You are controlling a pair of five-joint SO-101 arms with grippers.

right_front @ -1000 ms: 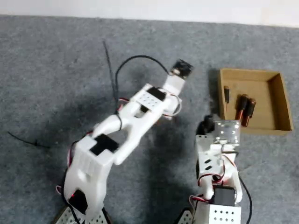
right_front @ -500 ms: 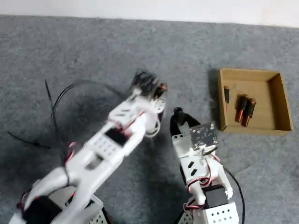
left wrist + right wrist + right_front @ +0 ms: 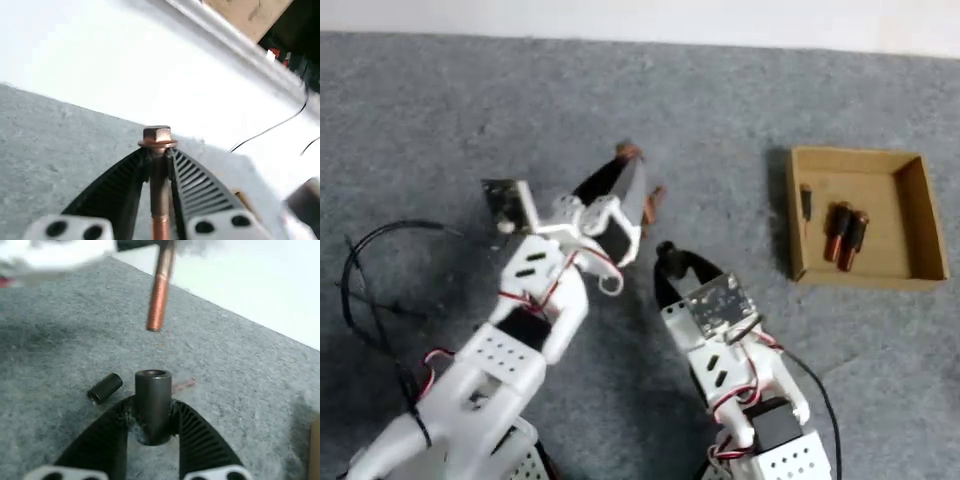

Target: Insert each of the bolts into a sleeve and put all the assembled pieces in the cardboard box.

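Note:
My left gripper is shut on a copper bolt, whose hex head sticks out past the fingertips. From above, this gripper is raised over the carpet at centre, with the bolt in it. My right gripper is shut on an upright black sleeve with its bore facing up. The copper bolt hangs just above that sleeve, tip down and slightly off its axis. From above, the right gripper sits just in front of the left one.
A second black sleeve lies on the grey carpet beside the held one. At the right stands the cardboard box holding two assembled copper-and-black pieces and a thin dark item. A black cable loops at the left.
The left arm rose well up from the carpet, tipping the bolt over the right gripper. The right arm turned left from the box toward the centre.

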